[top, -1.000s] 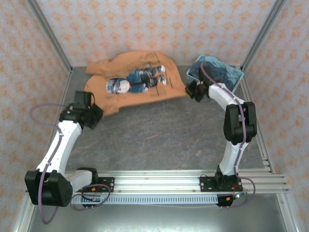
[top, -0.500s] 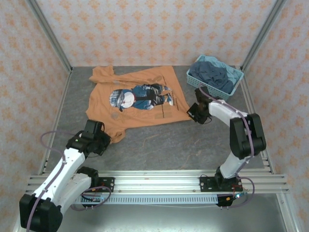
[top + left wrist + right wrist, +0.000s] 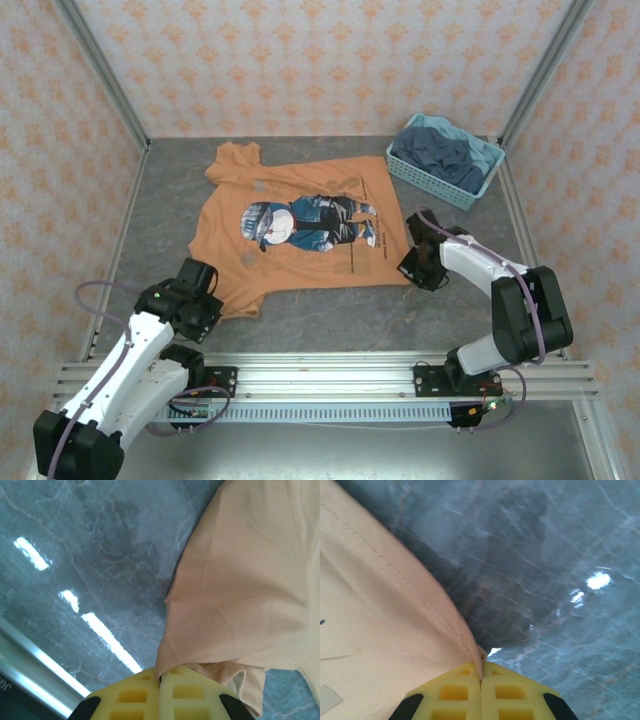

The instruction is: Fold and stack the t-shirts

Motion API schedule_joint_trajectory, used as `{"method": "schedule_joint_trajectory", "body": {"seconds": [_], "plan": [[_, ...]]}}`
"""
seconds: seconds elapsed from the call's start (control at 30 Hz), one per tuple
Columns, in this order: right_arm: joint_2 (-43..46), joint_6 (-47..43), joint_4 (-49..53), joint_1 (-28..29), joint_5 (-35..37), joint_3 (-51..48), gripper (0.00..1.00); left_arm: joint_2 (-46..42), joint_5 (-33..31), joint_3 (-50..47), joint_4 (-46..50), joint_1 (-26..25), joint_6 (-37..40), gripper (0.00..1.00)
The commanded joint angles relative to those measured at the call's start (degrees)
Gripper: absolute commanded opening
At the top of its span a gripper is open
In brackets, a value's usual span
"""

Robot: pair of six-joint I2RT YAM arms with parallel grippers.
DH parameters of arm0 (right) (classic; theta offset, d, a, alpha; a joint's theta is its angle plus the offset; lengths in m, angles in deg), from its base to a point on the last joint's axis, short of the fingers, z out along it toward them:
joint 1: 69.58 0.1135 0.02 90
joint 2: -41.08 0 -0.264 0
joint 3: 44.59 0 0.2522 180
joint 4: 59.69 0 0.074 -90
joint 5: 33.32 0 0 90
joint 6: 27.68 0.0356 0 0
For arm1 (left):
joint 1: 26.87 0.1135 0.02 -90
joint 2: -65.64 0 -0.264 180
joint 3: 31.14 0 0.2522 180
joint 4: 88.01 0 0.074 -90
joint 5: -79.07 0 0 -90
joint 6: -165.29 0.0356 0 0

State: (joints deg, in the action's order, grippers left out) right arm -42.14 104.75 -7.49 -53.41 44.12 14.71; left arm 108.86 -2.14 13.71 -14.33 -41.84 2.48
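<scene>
Between left claw (image 3: 161, 679) and right claw (image 3: 481, 674) lies the orange t-shirt (image 3: 300, 250), corners pinched.

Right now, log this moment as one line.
orange t-shirt: flat, print up, unfolded | left gripper: shut on its near-left edge | right gripper: shut on its near-right corner | navy t-shirts: in basket

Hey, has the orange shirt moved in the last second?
Yes. Judged against the fixed basket, the orange shirt has come forward from the back wall toward the front rail and spread flatter.
</scene>
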Motion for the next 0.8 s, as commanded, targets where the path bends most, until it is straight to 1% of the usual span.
{"method": "schedule_joint_trajectory", "body": {"seconds": [0.0, 0.1, 0.2, 0.27, 0.3, 0.4, 0.47, 0.53, 0.63, 0.7, 0.77], "plan": [[1.9, 0.3, 4.3, 0.3, 4.3, -0.9, 0.00, 2.4, 0.5, 3.0, 2.1, -4.9, -2.6, 0.00], [1.5, -0.4, 5.6, 0.3, 6.1, -0.7, 0.00, 7.4, 0.2, 4.2, -2.2, -12.9, -4.4, 0.00], [1.0, -0.6, 6.4, 0.2, 7.6, -0.2, 0.00, 14.7, 1.5, 5.0, -10.4, -20.5, -6.2, 0.00], [0.2, -1.0, 6.7, 0.1, 8.7, 0.6, 0.00, 19.5, 0.8, 7.4, -13.4, -24.4, -6.5, 0.00], [-0.2, -1.3, 7.2, -0.1, 9.4, 1.2, 0.00, 21.2, 0.5, 8.6, -14.3, -25.4, -6.2, 0.00], [-1.5, -2.6, 8.5, -1.6, 11.6, 2.8, 0.00, 24.2, 1.1, 11.3, -18.4, -26.3, -4.1, 0.00], [-1.9, -3.6, 8.5, -3.3, 11.8, 3.4, 0.00, 25.6, 2.4, 12.0, -23.1, -26.3, -3.2, 0.00], [-2.2, -4.5, 8.8, -4.5, 11.4, 4.1, 0.00, 27.0, 3.2, 13.2, -25.3, -26.5, -1.8, 0.00], [-2.1, -5.3, 9.5, -4.9, 10.2, 4.8, 0.00, 28.1, 1.8, 15.2, -20.6, -26.7, -0.7, 0.00], [-1.1, -5.0, 10.0, -5.0, 9.2, 4.5, 0.00, 26.5, -0.4, 14.6, -16.9, -26.7, -1.3, 0.00], [0.5, -4.4, 10.8, -4.9, 8.9, 3.7, 0.00, 23.2, -4.3, 13.9, -11.6, -26.7, -2.7, 0.00]]}}
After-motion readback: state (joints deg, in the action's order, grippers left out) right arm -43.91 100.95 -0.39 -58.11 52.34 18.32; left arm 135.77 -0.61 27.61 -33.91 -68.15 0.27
